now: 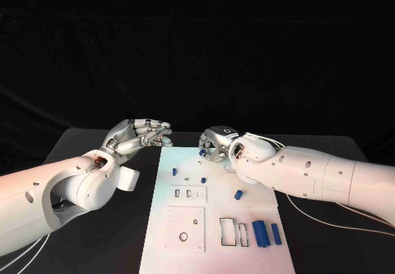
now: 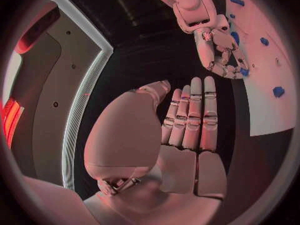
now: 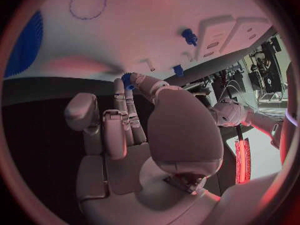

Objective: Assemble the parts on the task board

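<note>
Head view: right hand point(image 1: 217, 144) curled at far edge of task board point(image 1: 216, 251), pinching small blue part point(image 1: 202, 152) at fingertips, confirmed in right wrist view where blue piece point(image 3: 127, 80) sits between fingertips just above white plate. Left hand point(image 1: 141, 136) hovering just off board's far left corner, across from right hand, fingers straight and together, holding nothing. Part judged light, rigid, smooth plastic, prone to slip or twist; best pinched across short sides near middle, gently, kept upright for seating.

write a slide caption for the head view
Right hand pinches a small blue part over the white task board; left hand waits beside it.
</note>
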Controlling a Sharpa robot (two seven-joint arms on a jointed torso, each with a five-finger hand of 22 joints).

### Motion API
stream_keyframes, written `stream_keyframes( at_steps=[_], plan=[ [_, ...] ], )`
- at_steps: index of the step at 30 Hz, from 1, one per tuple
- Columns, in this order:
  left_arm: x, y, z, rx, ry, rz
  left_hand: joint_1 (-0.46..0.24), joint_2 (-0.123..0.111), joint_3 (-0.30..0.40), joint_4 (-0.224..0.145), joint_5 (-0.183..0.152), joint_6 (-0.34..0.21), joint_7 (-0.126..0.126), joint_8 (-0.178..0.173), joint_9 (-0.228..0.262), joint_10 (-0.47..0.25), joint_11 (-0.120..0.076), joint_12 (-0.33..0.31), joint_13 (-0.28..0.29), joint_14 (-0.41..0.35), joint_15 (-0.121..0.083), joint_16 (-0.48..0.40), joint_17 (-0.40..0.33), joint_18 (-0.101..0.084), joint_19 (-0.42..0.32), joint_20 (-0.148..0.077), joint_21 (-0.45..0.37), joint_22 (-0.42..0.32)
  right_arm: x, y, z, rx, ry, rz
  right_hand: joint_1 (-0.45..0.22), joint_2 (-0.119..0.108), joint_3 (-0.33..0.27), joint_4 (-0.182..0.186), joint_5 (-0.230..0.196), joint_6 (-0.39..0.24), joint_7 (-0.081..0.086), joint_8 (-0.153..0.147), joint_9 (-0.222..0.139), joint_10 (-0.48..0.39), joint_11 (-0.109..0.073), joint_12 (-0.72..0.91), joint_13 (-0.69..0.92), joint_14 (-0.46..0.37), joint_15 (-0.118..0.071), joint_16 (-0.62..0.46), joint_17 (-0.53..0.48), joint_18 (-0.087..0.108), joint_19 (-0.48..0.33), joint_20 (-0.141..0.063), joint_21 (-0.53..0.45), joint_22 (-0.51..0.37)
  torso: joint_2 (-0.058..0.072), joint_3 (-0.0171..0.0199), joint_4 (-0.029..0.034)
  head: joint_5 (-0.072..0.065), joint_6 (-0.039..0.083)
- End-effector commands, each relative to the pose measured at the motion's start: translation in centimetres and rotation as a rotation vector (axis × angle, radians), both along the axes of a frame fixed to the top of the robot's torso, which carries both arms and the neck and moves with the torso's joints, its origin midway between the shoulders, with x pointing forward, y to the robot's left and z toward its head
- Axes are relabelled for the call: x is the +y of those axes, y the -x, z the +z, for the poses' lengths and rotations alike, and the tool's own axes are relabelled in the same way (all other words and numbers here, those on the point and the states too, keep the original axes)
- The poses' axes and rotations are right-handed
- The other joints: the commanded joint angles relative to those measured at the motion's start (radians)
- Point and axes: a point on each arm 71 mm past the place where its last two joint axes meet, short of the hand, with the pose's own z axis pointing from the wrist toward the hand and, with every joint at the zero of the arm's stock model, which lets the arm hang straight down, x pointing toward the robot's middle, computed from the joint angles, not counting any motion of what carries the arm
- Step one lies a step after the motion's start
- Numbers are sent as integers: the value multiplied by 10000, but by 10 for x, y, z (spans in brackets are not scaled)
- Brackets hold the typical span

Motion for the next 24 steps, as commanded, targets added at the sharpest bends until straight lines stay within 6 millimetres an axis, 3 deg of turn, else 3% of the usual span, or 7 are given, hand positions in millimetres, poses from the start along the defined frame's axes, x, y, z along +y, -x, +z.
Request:
stream_keyframes(
  at_steps=[1,6,7,8,10,12,24],
  plan=[
    [-2,1,2,-42,69,-216,83,-30,16,-25,-21,-58,-2,-26,15,4,41,-35,12,-56,-15,-52,10,100,-44,-7,59,1,0,0,-2,159,186,49,-82,-142,42,43,19,-134,82,-63,161,-115,76,-42,15,587,43,66,99,-85,-115,21,-69,-50,-2,-3,-8,12,-5],
    [-2,1,2,-36,64,-211,83,-30,16,-25,-21,-58,-2,-26,15,4,41,-35,12,-56,-15,-52,10,100,-44,-7,59,1,-2,-1,-2,99,127,11,-314,-460,20,143,51,-703,344,-409,111,-724,328,-354,-98,527,245,-11,-107,-41,-317,162,-313,-363,-12,-6,-13,8,8],
    [-2,1,2,-34,62,-209,83,-30,16,-25,-21,-58,-2,-26,15,4,41,-35,12,-56,-15,-52,10,100,-44,-7,59,1,-3,0,-1,45,77,11,-492,-810,-342,185,-41,-1544,521,-922,-66,-1631,555,-497,-297,403,433,-207,-554,60,-689,311,-812,-1038,-10,-5,-14,17,14],
    [-1,1,2,-33,61,-208,83,-30,16,-25,-21,-58,-2,-26,15,4,41,-35,12,-56,-15,-52,10,100,-44,-7,59,1,-4,0,-1,12,43,13,-417,-775,-820,191,-156,-1979,520,-1191,-155,-2097,524,-442,-413,335,442,-311,-772,155,-922,375,-1128,-1418,-11,-5,-14,18,14],
    [-1,1,2,-33,60,-204,69,-34,26,-35,-26,-72,7,-36,15,-8,49,-42,12,-66,-8,-60,22,97,-56,-3,64,3,-7,2,0,-54,-45,15,786,-51,-3755,692,-111,-2147,417,-1432,-130,-2714,666,-22,-675,218,462,-565,-1328,330,-1130,416,-1783,-2056,-13,2,-9,14,35],
    [-1,1,2,-33,55,-191,69,-34,26,-35,-26,-72,7,-36,15,-8,49,-42,12,-66,-8,-60,22,97,-56,-3,64,3,-13,6,1,-76,-115,-3,1231,-65,-4559,1262,-65,-2323,336,-1595,-139,-2878,608,188,-781,223,481,-566,-1379,292,-1065,446,-1868,-2074,-19,7,-8,25,46],
    [3,-1,1,-36,26,-92,69,-34,26,-35,-26,-72,7,-36,15,-8,49,-42,12,-66,-8,-60,22,97,-56,-3,64,3,-80,29,22,118,-1445,-1026,2060,49,-4452,2431,325,-1147,529,-1264,55,-1209,420,1354,-710,395,348,-229,-820,86,-372,335,-1089,-868,-99,17,-149,33,106]
  ],
)
